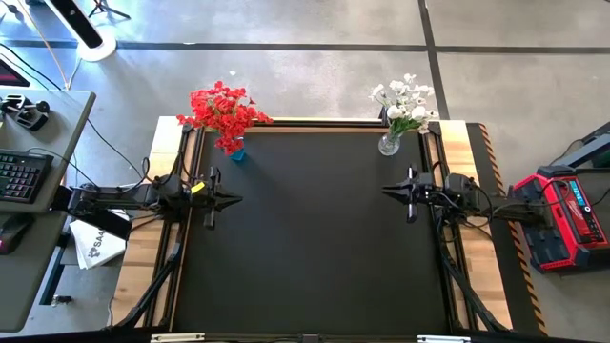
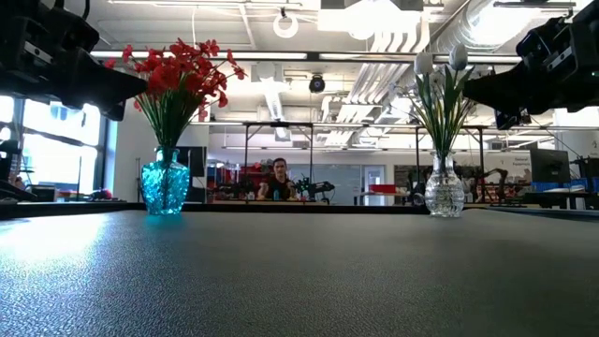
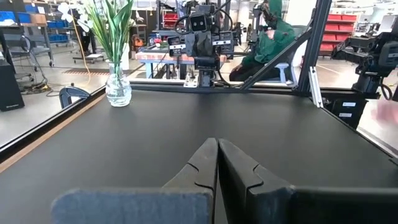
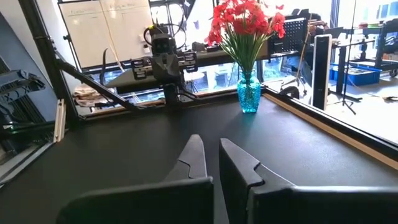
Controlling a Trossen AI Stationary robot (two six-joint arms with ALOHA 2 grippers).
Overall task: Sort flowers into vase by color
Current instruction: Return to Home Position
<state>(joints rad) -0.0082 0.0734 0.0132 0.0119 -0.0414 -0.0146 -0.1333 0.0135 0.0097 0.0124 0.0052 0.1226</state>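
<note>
The red flowers (image 1: 225, 111) stand with their stems in a blue glass vase (image 1: 236, 151) at the table's far left corner, also seen in the low view (image 2: 178, 75) and the right wrist view (image 4: 246, 25). The white flowers (image 1: 405, 103) stand in a clear glass vase (image 1: 390, 145) at the far right corner, also seen in the left wrist view (image 3: 106, 22). My left gripper (image 1: 235, 199) hovers over the table's left side, shut and empty (image 3: 217, 146). My right gripper (image 1: 387, 191) hovers over the right side, its fingers a narrow gap apart and empty (image 4: 211, 146).
The black table top (image 1: 315, 248) lies between the two arms, framed by wooden edges (image 1: 143, 248). A desk with a keyboard (image 1: 19, 176) stands left of the table and a red case (image 1: 562, 214) right of it. A person (image 2: 278, 183) sits far behind the table.
</note>
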